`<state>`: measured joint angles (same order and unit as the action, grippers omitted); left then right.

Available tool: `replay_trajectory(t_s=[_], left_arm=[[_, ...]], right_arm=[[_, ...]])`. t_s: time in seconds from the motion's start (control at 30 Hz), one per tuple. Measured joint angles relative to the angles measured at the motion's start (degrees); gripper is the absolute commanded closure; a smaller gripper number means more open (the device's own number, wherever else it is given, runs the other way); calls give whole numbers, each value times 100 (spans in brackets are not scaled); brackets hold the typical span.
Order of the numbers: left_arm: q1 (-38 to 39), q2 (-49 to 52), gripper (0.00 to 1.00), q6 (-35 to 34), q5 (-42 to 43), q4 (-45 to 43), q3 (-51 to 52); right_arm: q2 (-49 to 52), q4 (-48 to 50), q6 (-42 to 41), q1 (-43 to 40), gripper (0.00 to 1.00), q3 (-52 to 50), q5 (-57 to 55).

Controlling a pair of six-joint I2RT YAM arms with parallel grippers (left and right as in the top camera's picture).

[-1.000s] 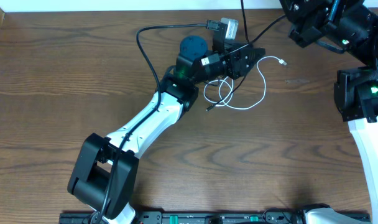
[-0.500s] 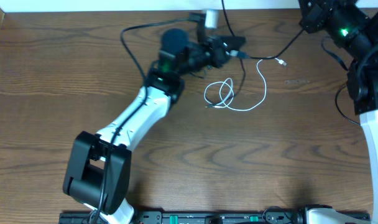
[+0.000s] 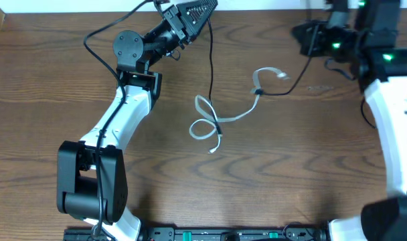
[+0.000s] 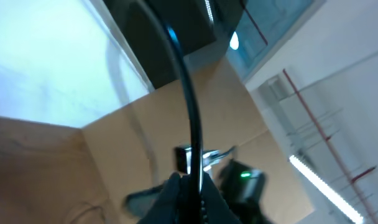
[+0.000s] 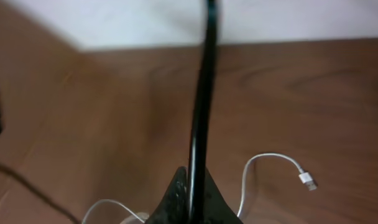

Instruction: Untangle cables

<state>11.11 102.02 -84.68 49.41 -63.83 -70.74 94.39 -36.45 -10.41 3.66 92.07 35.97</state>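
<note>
The black cable [image 3: 211, 73] hangs slack from both grippers. My left gripper [image 3: 202, 8] is raised at the table's back edge, shut on one end; in the left wrist view the cord [image 4: 188, 112] rises from between the closed fingertips [image 4: 176, 193]. My right gripper [image 3: 302, 33] at the back right is shut on the other stretch, and the cord [image 5: 201, 93] runs up from its fingers [image 5: 176, 193]. The white cable [image 3: 237, 115] lies mid-table with a small loop [image 3: 203, 128], and the black cord crosses it there. Its white plug [image 5: 307, 182] lies free.
The left arm's white links [image 3: 116, 127] slant across the left half of the brown wooden table [image 3: 310, 174], its base at the front left. The right arm [image 3: 391, 114] runs down the right edge. A white wall strip [image 3: 257, 5] borders the back edge.
My left gripper shut on the black cable and swung back and left with it, leaving it slack. The white cable was dragged left and reshaped. The right arm came down and toward the front.
</note>
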Motion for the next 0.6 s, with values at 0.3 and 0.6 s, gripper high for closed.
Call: replay_trajectory(t_s=[0.3, 0.6], left_arm=[[116, 0, 92, -363, -46, 39, 0], [116, 0, 92, -76, -35, 321, 0]], right_arm=[[885, 131, 658, 671, 95, 0, 1805], [1097, 570, 807, 997, 90, 0, 3040]])
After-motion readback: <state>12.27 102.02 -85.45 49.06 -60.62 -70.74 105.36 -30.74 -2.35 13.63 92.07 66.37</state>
